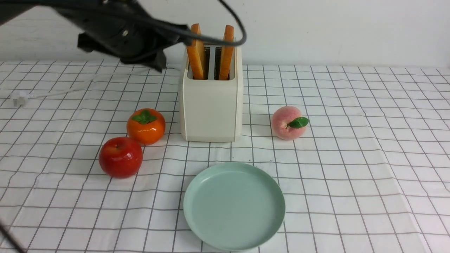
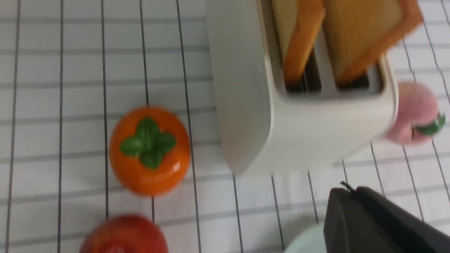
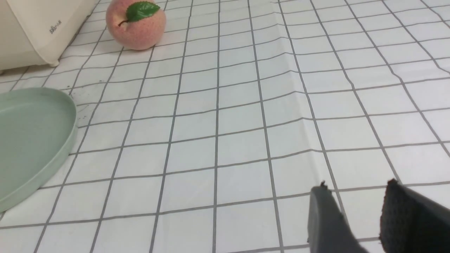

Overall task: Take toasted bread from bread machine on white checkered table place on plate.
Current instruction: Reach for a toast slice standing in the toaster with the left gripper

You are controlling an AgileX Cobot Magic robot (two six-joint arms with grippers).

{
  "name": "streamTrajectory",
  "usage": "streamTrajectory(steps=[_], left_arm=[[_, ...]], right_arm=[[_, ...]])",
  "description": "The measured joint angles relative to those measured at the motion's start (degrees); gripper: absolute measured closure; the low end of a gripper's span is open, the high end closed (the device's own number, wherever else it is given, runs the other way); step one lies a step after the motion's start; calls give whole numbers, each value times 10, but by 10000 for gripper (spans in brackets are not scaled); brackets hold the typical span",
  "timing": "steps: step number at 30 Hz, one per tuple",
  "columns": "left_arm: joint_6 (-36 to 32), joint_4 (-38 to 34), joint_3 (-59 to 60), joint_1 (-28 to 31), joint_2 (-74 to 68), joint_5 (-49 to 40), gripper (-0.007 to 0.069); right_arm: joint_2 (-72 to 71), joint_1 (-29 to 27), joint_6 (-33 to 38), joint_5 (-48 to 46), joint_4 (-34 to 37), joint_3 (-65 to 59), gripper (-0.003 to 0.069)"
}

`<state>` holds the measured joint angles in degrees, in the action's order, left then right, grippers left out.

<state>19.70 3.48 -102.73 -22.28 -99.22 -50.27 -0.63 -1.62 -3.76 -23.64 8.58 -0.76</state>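
Left pincer (image 2: 351, 203), shut, near left edge of bread machine (image 1: 211, 109); right pincer (image 3: 357, 191) apart above table (image 3: 246, 123)

You're looking at the bread machine (image 1: 211, 105) sitting mid-way across the white checkered table (image 1: 369, 140), with two slices of toasted bread (image 1: 195, 52) standing side by side in its slots. The plate (image 1: 233, 207) is lying directly in front of it, nearer you and apart from it. The persimmon (image 1: 146, 125) is sitting just left of the machine, the apple (image 1: 120, 157) front-left of that, right beside it. The peach (image 1: 286, 123) is sitting near the machine's right. The plug (image 1: 18, 99) is lying far left.
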Motion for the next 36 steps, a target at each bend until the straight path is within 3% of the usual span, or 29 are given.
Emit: streamTrajectory(steps=[4,9,14,19,27,36], left_arm=[[2,17,-125,-1,-89,-15,510],[2,36,-288,-1,-214,-40,244],[7,37,-339,8,-268,-34,149],[9,35,-343,16,-296,-9,214],[9,14,-344,16,-310,9,528],[-28,2,-344,10,-212,-12,537]], right_arm=[[0,0,0,0,0,0,420],[0,0,0,0,0,0,420],[0,0,0,0,0,0,420],[0,0,0,0,0,0,420],[0,0,0,0,0,0,420],[0,0,0,0,0,0,420]])
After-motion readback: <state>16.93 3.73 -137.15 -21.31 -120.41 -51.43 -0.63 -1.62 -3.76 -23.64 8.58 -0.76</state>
